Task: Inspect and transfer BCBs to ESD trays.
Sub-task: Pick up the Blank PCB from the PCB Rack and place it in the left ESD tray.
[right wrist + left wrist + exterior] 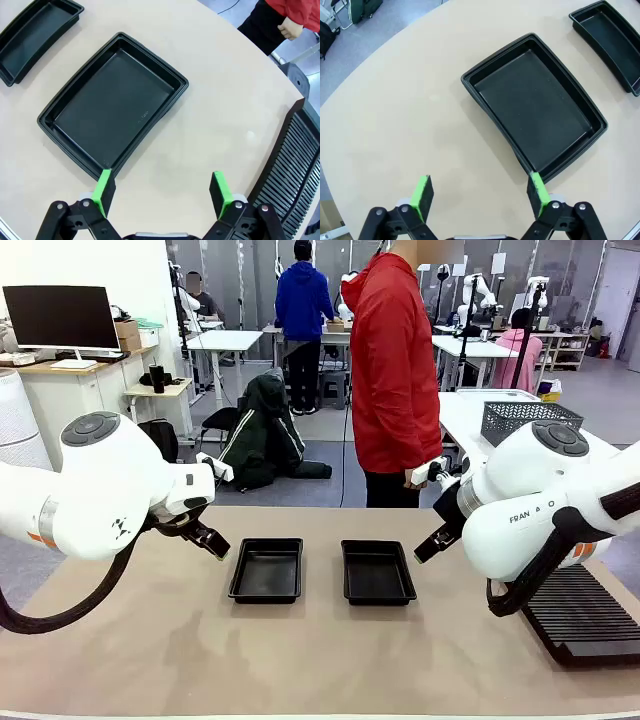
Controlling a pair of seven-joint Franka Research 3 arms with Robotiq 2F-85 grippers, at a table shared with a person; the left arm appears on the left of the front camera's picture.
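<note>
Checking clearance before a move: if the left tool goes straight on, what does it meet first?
Probably the bare table, beside the rim of the left tray; depth unclear, so the left tool might clip that rim.

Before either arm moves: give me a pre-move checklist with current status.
1. Left tray empty and flat on the table: ok.
2. Right tray empty and flat: ok.
3. Left gripper open, holding nothing: ok.
4. Right gripper open, holding nothing: ok.
5. BCB ready to inspect: cannot tell; neither tray nor gripper holds one.
6. Person clear of the right arm: cannot tell; standing at the table's far edge, hand close behind that arm.
</note>
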